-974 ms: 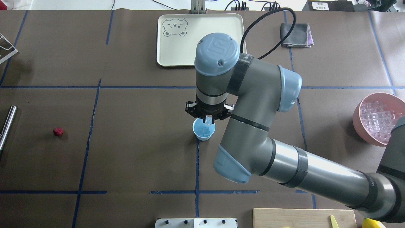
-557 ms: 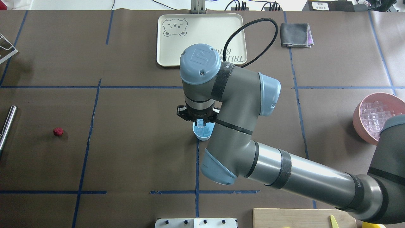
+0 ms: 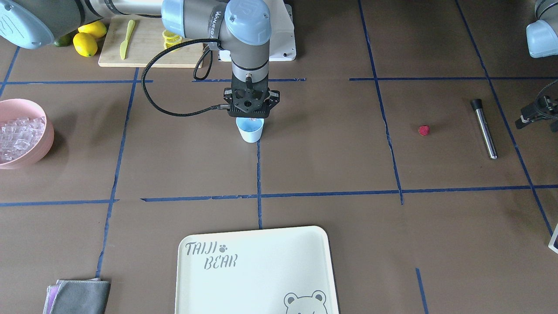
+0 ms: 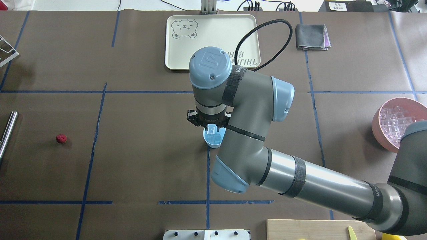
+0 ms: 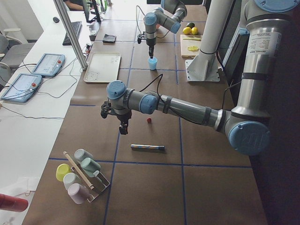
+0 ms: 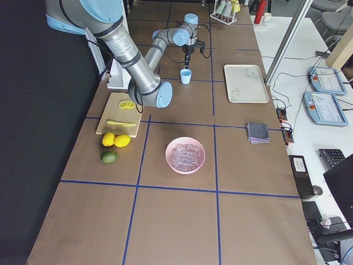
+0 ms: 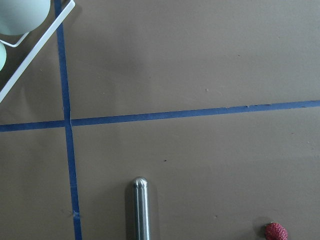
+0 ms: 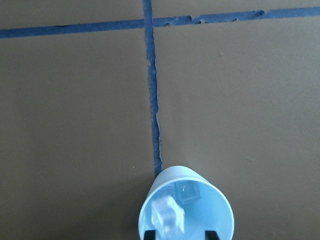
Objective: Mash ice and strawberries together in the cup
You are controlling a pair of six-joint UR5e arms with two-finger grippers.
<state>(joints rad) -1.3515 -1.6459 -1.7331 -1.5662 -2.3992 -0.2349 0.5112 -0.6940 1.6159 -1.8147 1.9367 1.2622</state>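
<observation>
The pale blue cup stands at the table's middle and has one ice cube in its bottom. My right gripper hangs straight over its mouth, opening to let go of another clear ice cube at rim height; the cup also shows in the front view. The ice heap fills the pink bowl at the far right. The red strawberry lies alone at the left. My left gripper hovers open and empty beyond it, near the table's left end.
A metal rod lies left of the strawberry, also in the left wrist view. A cream bear tray and a grey cloth sit at the back. A cutting board with lemons is by my base. A cup rack stands at the left end.
My right arm moved left with the ice cube until the gripper hung over the cup, then nearly stopped. The strawberry, rod and bowl have not moved.
</observation>
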